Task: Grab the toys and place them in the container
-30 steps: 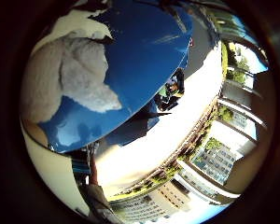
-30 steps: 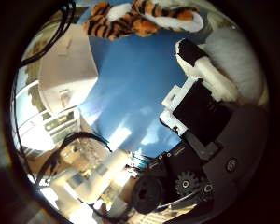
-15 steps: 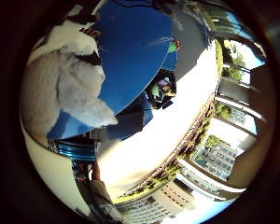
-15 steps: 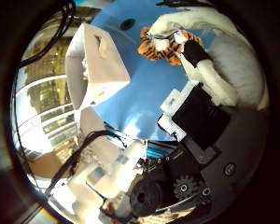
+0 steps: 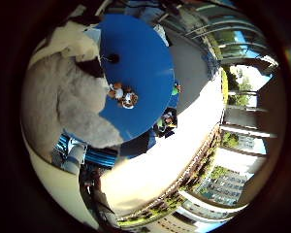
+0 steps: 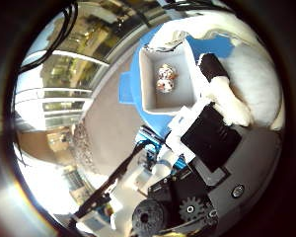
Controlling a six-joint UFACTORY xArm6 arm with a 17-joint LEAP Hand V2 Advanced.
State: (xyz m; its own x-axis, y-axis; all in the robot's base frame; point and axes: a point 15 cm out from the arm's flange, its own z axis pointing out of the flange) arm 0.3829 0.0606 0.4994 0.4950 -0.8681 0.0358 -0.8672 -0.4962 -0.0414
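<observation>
- My hand (image 6: 207, 148) was up high over the blue desk (image 5: 145, 63), palm looking down on it from well above.
- Pressed against my palm sat a pale grey plush toy (image 5: 58, 107), filling a big share of the little-finger view, so it was very close. I judged I was carrying it.
- One finger (image 6: 222, 94), white with a black tip, curled over the plush's fur, which read as a closed hold on the toy rather than a loose rest. I could not see the rest of the fingers well enough to say how tight the wrap was.
- The white container (image 6: 167, 79) stood on the desk, open side up, roughly at 11 o'clock from my palm's body in the thumb view, just beside the held plush's edge.
- A small orange-and-white toy (image 6: 165, 79) already lay inside the container.
- A small orange-and-white toy (image 5: 123, 95) showed on the blue top in the other view too; whether it was the same one, I could not tell.
- My read: the carry was there to clear the container wall; next, line up over the opening and let go.
- Risk: soft fur could snag on a fingertip at release.
</observation>
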